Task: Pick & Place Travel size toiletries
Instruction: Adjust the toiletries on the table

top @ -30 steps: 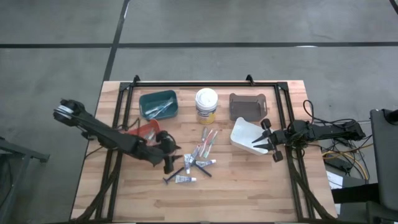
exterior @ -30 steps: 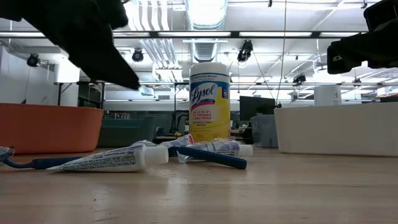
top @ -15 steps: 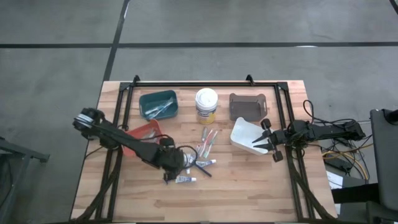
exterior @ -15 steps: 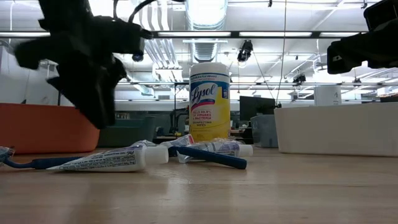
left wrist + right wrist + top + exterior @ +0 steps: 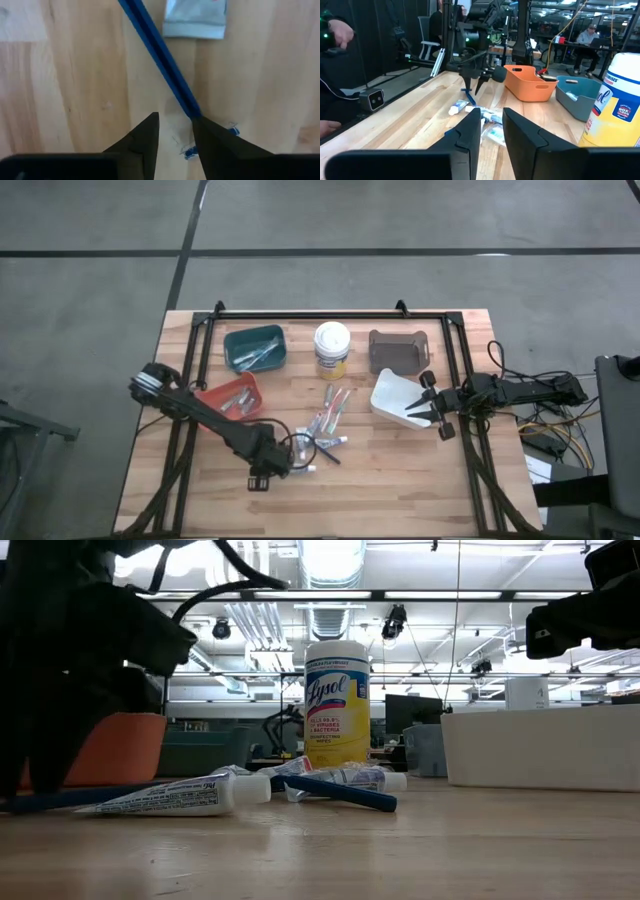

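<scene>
My left gripper point(image 5: 262, 478) points straight down over a blue-handled razor point(image 5: 160, 55) lying flat on the wood near the table's front. It is open, with bare wood between its fingertips point(image 5: 175, 130). The razor's handle runs under one finger point(image 5: 210, 145), and bits of its head show beside that finger. A white tube point(image 5: 298, 469) lies just right of the gripper. More tubes, pastel toothbrushes point(image 5: 332, 410) and a dark razor point(image 5: 322, 448) lie at mid-table. My right gripper point(image 5: 412, 412) waits level at the right edge, narrowly open and holding nothing. My left gripper comes from above, pointing down. One finger stands over the razor handle's head end point(image 5: 192, 112). The finger hides that spot, so I cannot tell whether it touches. The razor lies flat on the table.
An orange bin point(image 5: 232, 395) and a teal bin point(image 5: 255, 347), both with items inside, stand left of centre. A Lysol tub point(image 5: 332, 348) and a brown bin point(image 5: 398, 350) stand at the back. A white bin point(image 5: 392, 398) stands by the right gripper.
My left gripper has gone toward the table's near edge and down. It has tipped from a slant to pointing straight down over the blue razor. The orange bin, which the arm covered before, now shows. The razor has shifted a little; the other toiletries have stayed in place.
</scene>
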`<state>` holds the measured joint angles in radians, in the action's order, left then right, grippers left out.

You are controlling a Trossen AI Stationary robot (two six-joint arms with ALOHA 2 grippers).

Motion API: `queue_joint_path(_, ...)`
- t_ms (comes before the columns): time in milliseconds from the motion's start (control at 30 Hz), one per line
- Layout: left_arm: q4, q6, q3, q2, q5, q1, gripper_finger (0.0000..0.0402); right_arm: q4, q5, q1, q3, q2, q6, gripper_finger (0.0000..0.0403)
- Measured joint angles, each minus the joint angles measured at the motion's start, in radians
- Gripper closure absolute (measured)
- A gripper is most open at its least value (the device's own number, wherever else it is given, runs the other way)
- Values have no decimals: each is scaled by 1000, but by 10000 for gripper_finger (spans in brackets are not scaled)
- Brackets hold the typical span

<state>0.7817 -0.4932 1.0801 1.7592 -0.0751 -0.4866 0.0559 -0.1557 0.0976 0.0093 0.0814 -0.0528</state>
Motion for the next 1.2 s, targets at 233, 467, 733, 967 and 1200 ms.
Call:
queue_joint_path(233,-192,111,0,32,5,29,313,0,0,0,0,0,0,319)
queue_joint_path(467,-447,187,-5,41,111,97,333,-1,0,0,0,0,0,330)
queue_joint_path(733,-630,186,-5,97,300,208,340,-1,0,0,0,0,0,332)
queue_joint_path(967,-816,212,10,130,359,277,342,-2,0,0,0,0,0,322)
queue_joint_path(1200,-785,205,19,40,371,263,344,-2,0,0,0,0,0,326)
